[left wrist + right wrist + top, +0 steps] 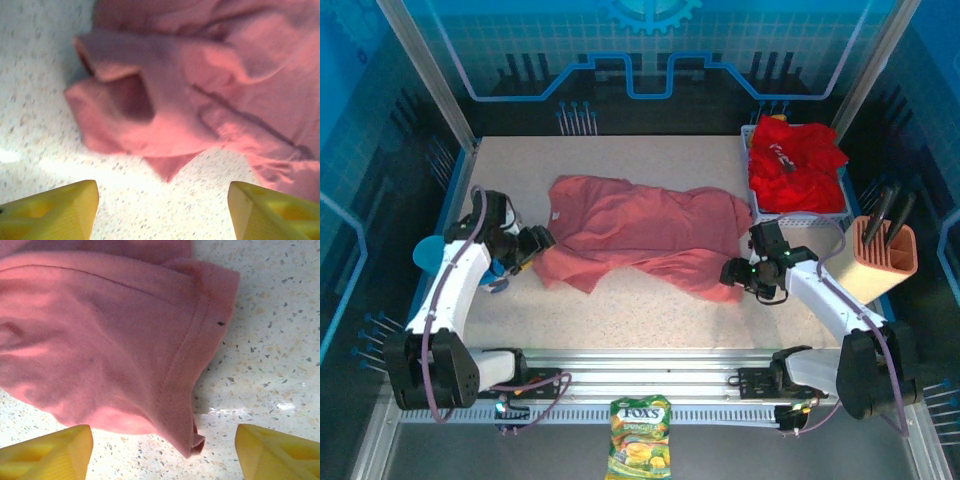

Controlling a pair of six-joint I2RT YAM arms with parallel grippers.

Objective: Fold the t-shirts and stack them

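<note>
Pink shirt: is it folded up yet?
Not folded. The pink shirt lies stretched out and rumpled across the table, with wrinkles all over.

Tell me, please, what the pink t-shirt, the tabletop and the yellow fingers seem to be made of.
Pink t-shirt: soft knit fabric, likely cotton, matte; fine knit texture and a stitched hem. Tabletop: hard speckled surface, stone or laminate, glossy; it mirrors a light streak. Yellow fingers: probably plastic, matte, with moulded recesses.
</note>
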